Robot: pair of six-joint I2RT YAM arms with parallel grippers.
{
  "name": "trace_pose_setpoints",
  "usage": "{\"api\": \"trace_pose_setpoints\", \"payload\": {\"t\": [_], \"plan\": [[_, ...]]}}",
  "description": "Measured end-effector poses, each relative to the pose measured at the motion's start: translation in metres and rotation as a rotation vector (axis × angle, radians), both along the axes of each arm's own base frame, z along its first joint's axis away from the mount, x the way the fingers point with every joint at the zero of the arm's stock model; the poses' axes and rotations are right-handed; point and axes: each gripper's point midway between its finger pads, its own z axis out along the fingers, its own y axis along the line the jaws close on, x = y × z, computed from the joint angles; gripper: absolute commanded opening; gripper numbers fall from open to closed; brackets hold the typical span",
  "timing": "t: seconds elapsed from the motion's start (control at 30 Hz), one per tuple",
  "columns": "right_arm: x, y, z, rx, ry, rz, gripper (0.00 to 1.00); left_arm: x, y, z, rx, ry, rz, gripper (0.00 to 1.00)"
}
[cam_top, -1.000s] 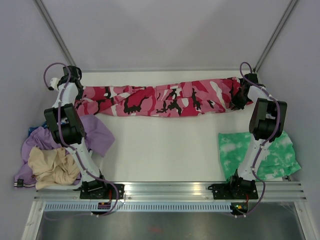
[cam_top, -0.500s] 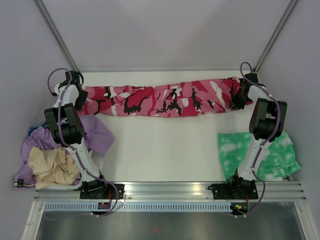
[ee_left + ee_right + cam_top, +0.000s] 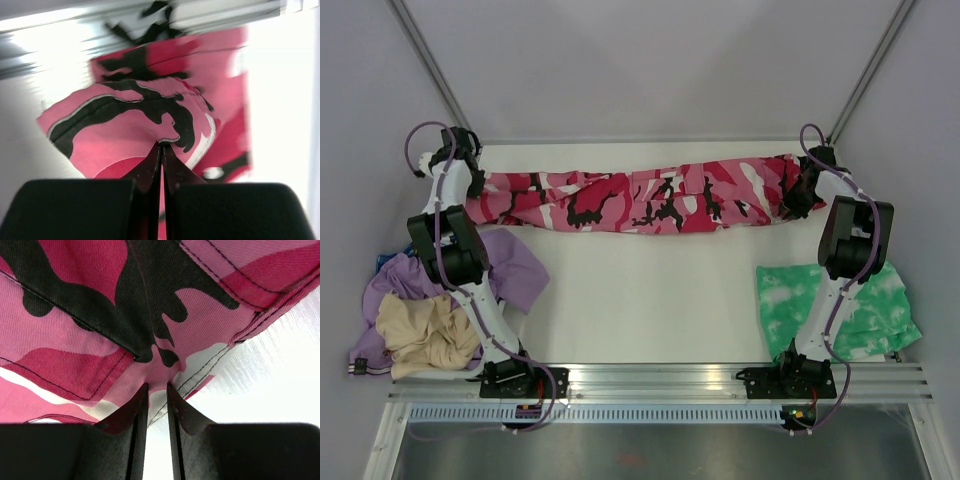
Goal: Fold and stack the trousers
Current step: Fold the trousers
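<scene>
White table (image 3: 650, 300) enclosed by grey walls (image 3: 650, 70). The left gripper (image 3: 161, 152) and right gripper (image 3: 157, 390) each pinch one end of the trousers (image 3: 640, 200), stretched along the far edge.

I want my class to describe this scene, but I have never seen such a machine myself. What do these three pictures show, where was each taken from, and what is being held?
This is a robot with two arms bolted at the near edge of a white table. The wide picture looks down from above and behind them. The other two come from a camera on each wrist, so the dark prongs at the bottom are that hand's own fingers. Camouflage trousers in pink, red, white and black lie stretched across the far side. The left hand pinches one end and the right hand the other; both close-ups show fingers shut on the cloth. Other clothes lie nearby: a green-and-white tie-dye garment on the right, a lilac garment and a beige garment on the left.
</scene>
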Motion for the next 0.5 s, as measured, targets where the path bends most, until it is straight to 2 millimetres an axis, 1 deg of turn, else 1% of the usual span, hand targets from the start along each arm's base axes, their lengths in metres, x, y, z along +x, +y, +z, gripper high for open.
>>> {"api": "trace_pose_setpoints", "payload": {"t": [0.07,0.13,0.17,0.2,0.23,0.27,0.3,0.4,0.43,0.47,0.5], "plan": [[0.000,0.000,0.000,0.002,0.000,-0.001,0.27,0.016,0.005,0.024,0.016,-0.065,0.006,0.02],[0.001,0.001,0.000,0.003,0.002,0.000,0.27,0.030,0.008,0.044,0.029,-0.123,0.015,0.02],[0.002,0.002,0.000,0.004,0.003,0.001,0.27,0.038,0.010,0.052,0.033,-0.153,0.020,0.02],[0.004,0.002,0.000,0.005,0.002,0.003,0.27,0.044,0.011,0.055,0.034,-0.173,0.025,0.02],[0.005,0.003,0.000,0.005,0.000,0.006,0.27,0.049,0.012,0.055,0.033,-0.183,0.028,0.02],[0.006,0.004,0.000,0.006,-0.001,0.007,0.27,0.054,0.013,0.052,0.028,-0.189,0.036,0.02],[0.006,0.004,0.000,0.006,-0.001,0.008,0.27,0.057,0.013,0.045,0.021,-0.187,0.042,0.02],[0.007,0.004,-0.001,0.006,0.000,0.008,0.27,0.063,0.014,0.015,-0.008,-0.155,0.065,0.02],[0.007,0.004,0.000,0.006,0.000,0.007,0.27,0.064,0.014,0.002,-0.020,-0.136,0.072,0.09],[0.007,0.004,0.000,0.007,0.001,0.007,0.27,0.064,0.013,-0.011,-0.031,-0.115,0.080,0.22],[0.007,0.004,0.000,0.008,0.001,0.006,0.27,0.063,0.013,-0.020,-0.038,-0.100,0.084,0.53]]}}
